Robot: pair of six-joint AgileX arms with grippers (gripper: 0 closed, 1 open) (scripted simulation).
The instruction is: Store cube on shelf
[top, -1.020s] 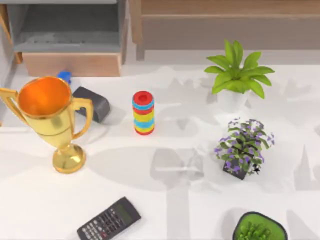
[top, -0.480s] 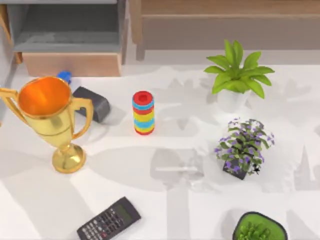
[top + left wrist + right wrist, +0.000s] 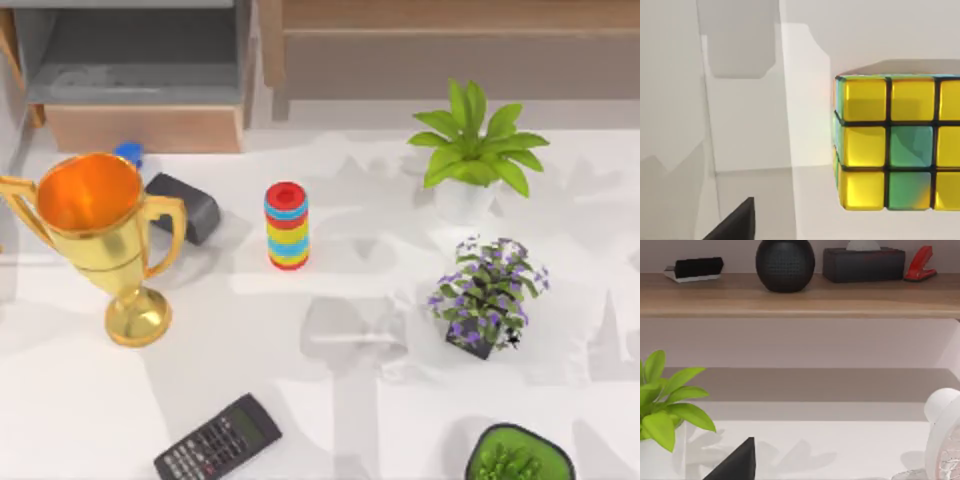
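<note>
The cube, tiled yellow and green with an orange side edge, rests on the white table close in front of the left wrist camera. A dark tip of my left gripper shows beside it, apart from it. The shelf is a long light-brown wooden ledge along the back right, with a grey-brown panel beneath. In the right wrist view the shelf carries a black round speaker, a dark box, a red stapler and a black-and-white block. A dark tip of my right gripper shows there.
On the table stand a gold trophy, a striped ring stack, a calculator, a dark block, a leafy plant, a purple-flowered plant and a green pot. A grey compartment is back left.
Shadows on the left and middle of the table have shifted. None of the objects on the table has moved.
</note>
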